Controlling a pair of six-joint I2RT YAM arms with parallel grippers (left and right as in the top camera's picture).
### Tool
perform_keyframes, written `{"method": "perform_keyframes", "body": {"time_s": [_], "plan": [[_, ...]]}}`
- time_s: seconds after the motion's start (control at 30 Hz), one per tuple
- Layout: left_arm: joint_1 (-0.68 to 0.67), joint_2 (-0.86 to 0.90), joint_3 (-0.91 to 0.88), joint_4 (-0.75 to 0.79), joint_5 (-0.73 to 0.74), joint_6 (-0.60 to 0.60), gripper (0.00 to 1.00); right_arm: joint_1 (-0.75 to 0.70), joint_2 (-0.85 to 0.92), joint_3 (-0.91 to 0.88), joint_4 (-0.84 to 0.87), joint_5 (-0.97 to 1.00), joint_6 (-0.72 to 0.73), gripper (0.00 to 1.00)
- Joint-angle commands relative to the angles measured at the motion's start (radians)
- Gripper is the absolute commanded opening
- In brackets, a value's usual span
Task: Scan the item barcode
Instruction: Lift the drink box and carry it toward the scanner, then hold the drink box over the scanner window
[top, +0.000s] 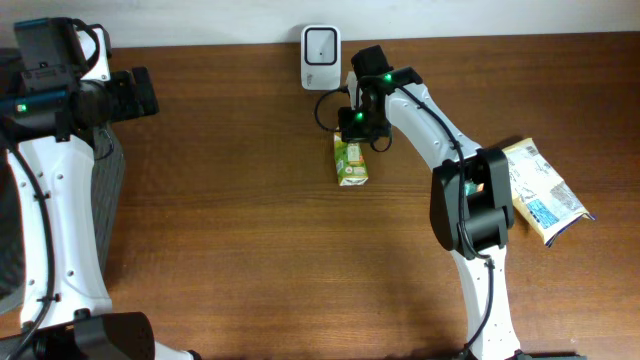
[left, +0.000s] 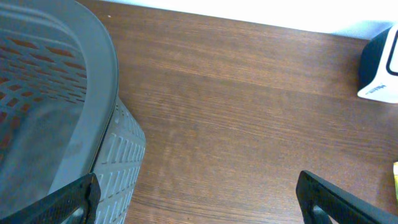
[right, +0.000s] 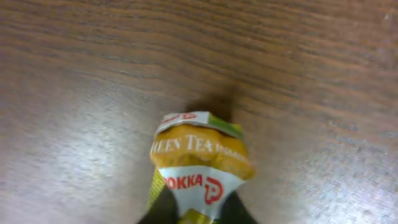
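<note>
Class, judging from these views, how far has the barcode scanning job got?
Done: the right gripper is at the green tea carton. In hand: it pinches the carton's end. Left: presenting the barcode to the white scanner. The left gripper is open beside the grey basket.

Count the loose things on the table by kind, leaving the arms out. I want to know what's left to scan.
barcode scanner: 1
green tea carton: 1
printed packet: 1
grey basket: 1
Total: 4
</note>
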Motion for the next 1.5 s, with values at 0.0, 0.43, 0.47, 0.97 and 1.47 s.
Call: {"method": "perform_keyframes", "body": {"time_s": [0.0, 0.43, 0.47, 0.97, 1.47], "plan": [[0.001, 0.002, 0.003, -0.001, 0.000, 0.012, 0.99, -0.008, 0.001, 0.009, -0.029, -0.038, -0.001, 0.04], [0.001, 0.002, 0.003, -0.001, 0.000, 0.012, 0.99, -0.206, -0.106, 0.084, -0.083, -1.040, 0.063, 0.04], [0.001, 0.002, 0.003, -0.001, 0.000, 0.011, 0.99, -0.211, -0.106, 0.084, -0.065, -1.078, 0.089, 0.05], [0.001, 0.002, 0.003, -0.001, 0.000, 0.012, 0.99, -0.195, -0.117, 0.333, 0.397, -1.070, 0.519, 0.04], [0.001, 0.002, 0.003, -0.001, 0.000, 0.012, 0.99, 0.166, -0.117, 0.483, 0.073, 0.748, -0.259, 0.04]]}}
